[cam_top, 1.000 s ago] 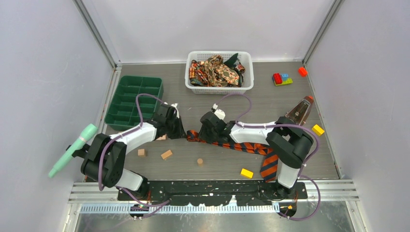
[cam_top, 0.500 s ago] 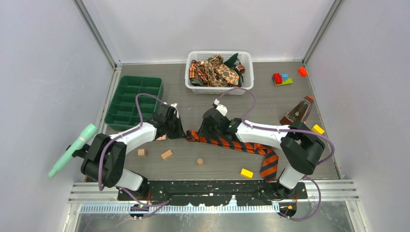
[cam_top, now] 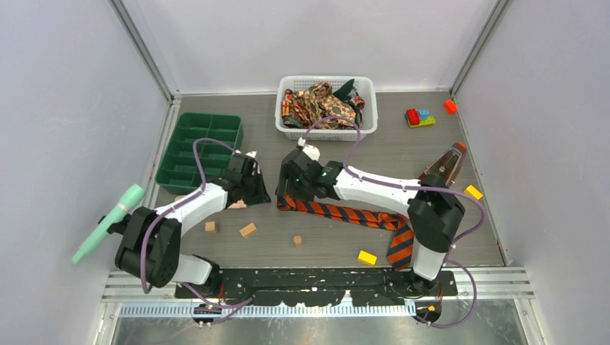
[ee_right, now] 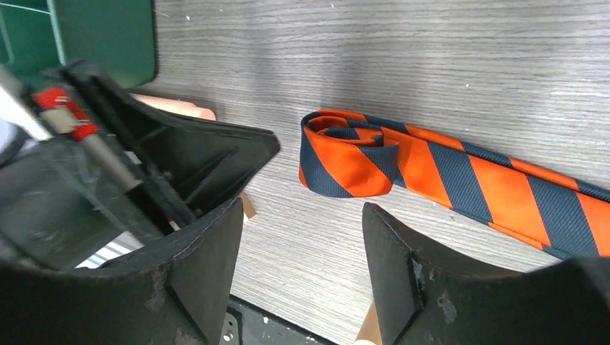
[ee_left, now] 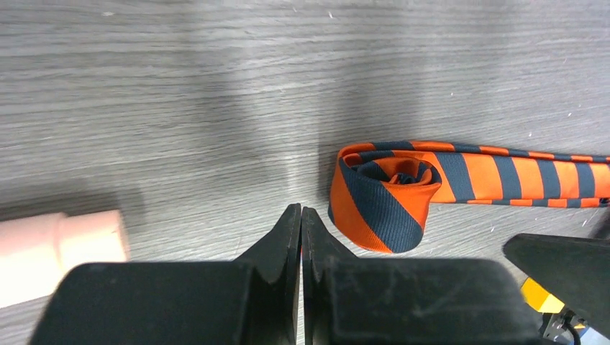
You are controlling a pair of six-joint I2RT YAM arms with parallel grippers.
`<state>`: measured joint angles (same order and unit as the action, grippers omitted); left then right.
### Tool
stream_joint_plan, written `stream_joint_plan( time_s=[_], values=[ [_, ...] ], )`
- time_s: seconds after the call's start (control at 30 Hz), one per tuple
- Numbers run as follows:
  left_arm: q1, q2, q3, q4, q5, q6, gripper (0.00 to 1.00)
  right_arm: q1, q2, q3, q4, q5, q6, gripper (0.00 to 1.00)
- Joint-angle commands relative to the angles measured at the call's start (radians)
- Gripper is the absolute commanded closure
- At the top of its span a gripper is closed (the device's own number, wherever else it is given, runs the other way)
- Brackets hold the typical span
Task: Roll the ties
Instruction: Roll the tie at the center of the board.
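An orange-and-dark striped tie [cam_top: 360,215] lies across the table, its left end curled into a small loose roll [ee_left: 385,194], also seen in the right wrist view [ee_right: 349,154]. Its wide pointed end [cam_top: 401,248] lies by the right arm's base. My left gripper [cam_top: 260,194] [ee_left: 301,215] is shut and empty, just left of the roll, not touching it. My right gripper [cam_top: 286,188] [ee_right: 302,237] is open and empty, just above the roll. Paisley and dark green ties [cam_top: 324,104] lie heaped in the white basket [cam_top: 327,133].
A green compartment tray [cam_top: 196,151] stands at the left. Small wooden blocks [cam_top: 247,230], a wooden cylinder [cam_top: 297,241] and yellow blocks [cam_top: 367,257] lie near the front. A metronome [cam_top: 446,164] and coloured bricks [cam_top: 419,117] sit at the right. A mint tool [cam_top: 108,223] lies at far left.
My right gripper has risen higher above the tie's rolled end. My left gripper has shifted slightly left and back from the roll.
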<state>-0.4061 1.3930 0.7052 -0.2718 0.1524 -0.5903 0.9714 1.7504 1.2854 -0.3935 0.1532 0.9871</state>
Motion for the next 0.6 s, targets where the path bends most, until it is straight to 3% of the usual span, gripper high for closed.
stream_joint_plan(
  time_s=[0.0,0.27,0.57],
  values=[
    [0.050,-0.097,-0.010,-0.037,-0.072,-0.012,0.98,0.026,0.052,0.120,-0.148,0.059,-0.022,0.32],
    [0.109,-0.225,-0.078,-0.062,-0.115,-0.026,0.98,0.056,0.170,0.276,-0.307,0.138,-0.034,0.33],
    [0.124,-0.215,-0.081,-0.060,-0.102,-0.016,1.00,0.068,0.277,0.397,-0.418,0.169,-0.046,0.39]
  ],
)
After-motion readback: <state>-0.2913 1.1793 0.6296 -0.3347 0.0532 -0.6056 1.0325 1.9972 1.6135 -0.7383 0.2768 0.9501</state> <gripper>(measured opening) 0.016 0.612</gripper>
